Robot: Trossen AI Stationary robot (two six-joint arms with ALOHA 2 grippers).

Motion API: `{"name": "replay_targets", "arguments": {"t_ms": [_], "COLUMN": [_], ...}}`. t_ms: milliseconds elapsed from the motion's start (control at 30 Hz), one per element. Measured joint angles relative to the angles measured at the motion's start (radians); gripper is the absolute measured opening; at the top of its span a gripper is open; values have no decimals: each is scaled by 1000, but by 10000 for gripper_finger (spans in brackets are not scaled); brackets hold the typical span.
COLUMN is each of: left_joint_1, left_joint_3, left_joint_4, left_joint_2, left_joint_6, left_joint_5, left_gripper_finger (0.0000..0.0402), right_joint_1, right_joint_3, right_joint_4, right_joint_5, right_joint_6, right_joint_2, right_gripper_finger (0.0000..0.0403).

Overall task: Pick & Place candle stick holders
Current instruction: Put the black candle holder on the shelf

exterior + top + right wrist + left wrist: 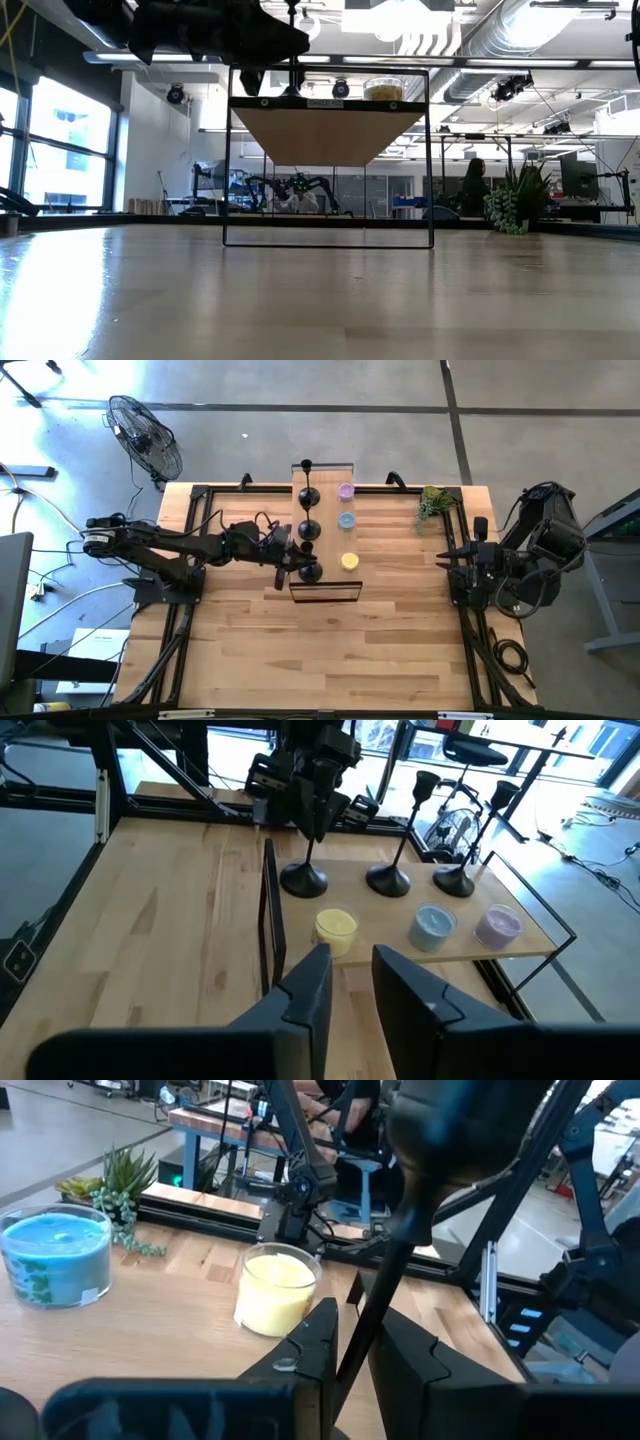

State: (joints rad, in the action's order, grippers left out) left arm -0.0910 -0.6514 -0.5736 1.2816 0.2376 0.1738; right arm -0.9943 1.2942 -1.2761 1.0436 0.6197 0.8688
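Note:
Three black candle stick holders stand in a row on a raised wooden shelf [328, 540]. The nearest holder [311, 571] rests with its round base [305, 880] on the shelf top. My left gripper [296, 564] reaches level from the table's left, and its fingers stand narrowly apart around this holder's thin stem [375, 1290], below the cup [430, 1140]. The other two holders [388, 880] [455, 880] stand farther along the shelf. My right gripper [443, 555] waits at the table's right edge, open by a small gap [350, 955], with nothing between its fingers. My left gripper has the nearest holder's stem [350, 1345] between its two fingers, which come level from the table's left and lie across the stem. The stem runs close along one finger [322, 1340], and a slit shows beside the other. I cannot tell whether it touches. The holder stands upright on its base.
A yellow candle [349, 561], a blue one [346, 520] and a purple one [346, 490] stand on the shelf beside the holders. A small green plant [432, 503] sits at the far right corner. Bare wood [330, 650] lies between the shelf and the near edge.

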Motion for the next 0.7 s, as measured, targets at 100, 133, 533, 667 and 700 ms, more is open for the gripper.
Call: {"name": "replay_targets", "arguments": {"t_ms": [100,133,533,667,700], "left_joint_1": [0,0,0,0,0], "left_joint_3": [0,0,0,0,0], "left_joint_4": [-1,-1,-8,-7,-7], "left_joint_2": [0,0,0,-1,-1], "left_joint_6": [-25,-28,4,20,26], "left_joint_5": [0,0,26,20,19], "left_gripper_finger": [51,51,57,88,99], "right_joint_1": [0,0,0,0,0], "right_joint_3": [0,0,0,0,0], "right_joint_4": [0,0,0,0,1], "right_joint_5": [-3,-3,-7,-7,-8], "right_joint_6": [0,0,0,7,7], "right_joint_2": [0,0,0,0,0], "right_gripper_finger": [68,67,46,37,35]}}
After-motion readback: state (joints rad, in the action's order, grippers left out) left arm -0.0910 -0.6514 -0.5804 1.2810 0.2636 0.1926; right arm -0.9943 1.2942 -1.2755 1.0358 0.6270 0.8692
